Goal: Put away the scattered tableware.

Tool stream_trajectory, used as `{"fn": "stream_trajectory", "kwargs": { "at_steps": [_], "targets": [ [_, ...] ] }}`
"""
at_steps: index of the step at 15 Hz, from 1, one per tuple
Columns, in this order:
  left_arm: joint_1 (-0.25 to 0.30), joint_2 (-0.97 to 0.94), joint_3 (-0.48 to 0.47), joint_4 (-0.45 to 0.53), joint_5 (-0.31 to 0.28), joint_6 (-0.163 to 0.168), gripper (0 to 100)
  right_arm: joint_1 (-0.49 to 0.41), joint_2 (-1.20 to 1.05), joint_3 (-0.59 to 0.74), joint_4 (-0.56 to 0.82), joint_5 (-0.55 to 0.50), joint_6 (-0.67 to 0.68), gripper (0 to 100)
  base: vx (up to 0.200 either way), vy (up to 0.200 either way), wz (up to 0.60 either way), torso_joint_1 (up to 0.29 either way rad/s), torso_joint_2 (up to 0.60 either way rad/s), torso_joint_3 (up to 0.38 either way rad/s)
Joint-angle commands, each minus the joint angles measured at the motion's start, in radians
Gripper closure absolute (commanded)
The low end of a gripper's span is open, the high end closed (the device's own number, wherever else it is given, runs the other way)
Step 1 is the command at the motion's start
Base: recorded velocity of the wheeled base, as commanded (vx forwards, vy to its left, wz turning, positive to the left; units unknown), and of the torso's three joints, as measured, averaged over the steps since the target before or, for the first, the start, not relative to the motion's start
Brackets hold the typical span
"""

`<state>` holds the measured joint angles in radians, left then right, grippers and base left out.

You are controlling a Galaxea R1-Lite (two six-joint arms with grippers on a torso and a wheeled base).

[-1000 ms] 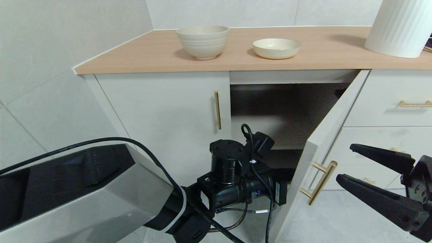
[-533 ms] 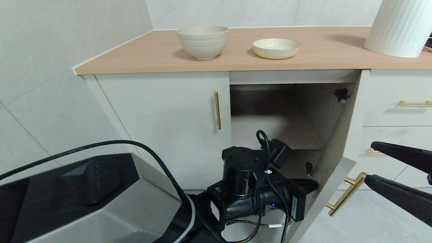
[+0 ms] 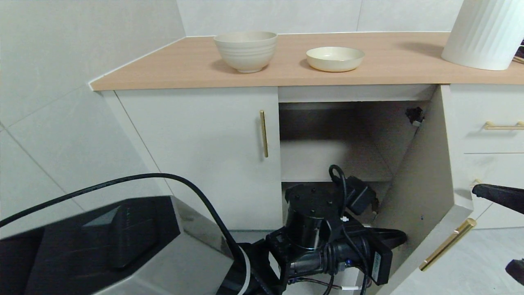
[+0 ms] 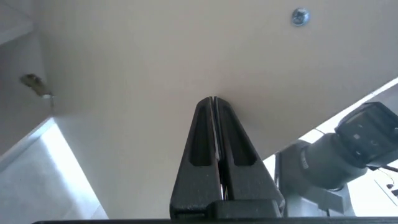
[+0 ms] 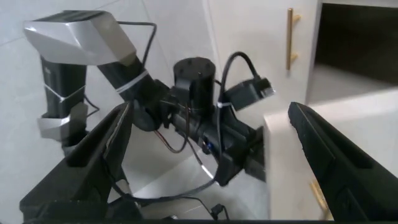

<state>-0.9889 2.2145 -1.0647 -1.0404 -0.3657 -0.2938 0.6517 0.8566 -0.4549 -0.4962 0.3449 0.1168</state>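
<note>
A cream bowl [image 3: 245,50] stands on the table [image 3: 184,67] toward its left end, midway between the front and back edges. A shallow cream dish [image 3: 335,58] sits just to its right, apart from it. A white ribbed vessel [image 3: 485,35] stands at the right end. Below the front edge a cabinet door [image 3: 425,180] hangs wide open. The left tool [image 4: 213,101], fingers pressed together and holding nothing, touches the door's inner face. The right tool [image 3: 491,227] hangs spread apart and empty beyond the door's brass handle [image 3: 448,243].

left end effector [image 4: 213,102]: fingers pressed together, tips at door
door [image 4: 155,56]: pale panel, screw [image 4: 300,16] near its edge
hinge [image 4: 36,86]: well apart from tips
</note>
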Motion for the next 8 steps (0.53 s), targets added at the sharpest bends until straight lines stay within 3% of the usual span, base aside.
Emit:
{"fn": "stream_trajectory", "kwargs": {
  "at_steps": [1, 3, 5, 7, 8],
  "targets": [
    [-0.01, 0.005, -0.011, 0.0, 0.001, -0.001, 100, 0.0, -0.004, 0.002, 0.001, 0.013, 0.0, 0, 0.0, 0.0, 0.0, 0.0, 0.0, 0.0],
    [-0.031, 0.004, -0.051, 0.036, 0.001, -0.001, 100, 0.0, -0.004, 0.002, 0.001, 0.032, 0.0, 0, 0.0, 0.0, 0.0, 0.0, 0.0, 0.0],
    [-0.112, 0.002, -0.184, 0.163, 0.002, -0.001, 100, 0.0, -0.004, -0.021, 0.001, 0.036, 0.006, 0, 0.0, 0.0, 0.0, 0.0, 0.0, 0.0],
    [-0.137, 0.001, -0.192, 0.166, 0.019, -0.001, 100, 0.002, -0.002, -0.038, 0.001, 0.04, 0.012, 0, 0.0, 0.0, 0.0, 0.0, 0.0, 0.0],
    [-0.139, -0.002, -0.181, 0.16, 0.054, -0.002, 100, 0.0, -0.001, -0.042, 0.001, 0.046, 0.014, 0, 0.0, 0.0, 0.0, 0.0, 0.0, 0.0]
  ]
}}
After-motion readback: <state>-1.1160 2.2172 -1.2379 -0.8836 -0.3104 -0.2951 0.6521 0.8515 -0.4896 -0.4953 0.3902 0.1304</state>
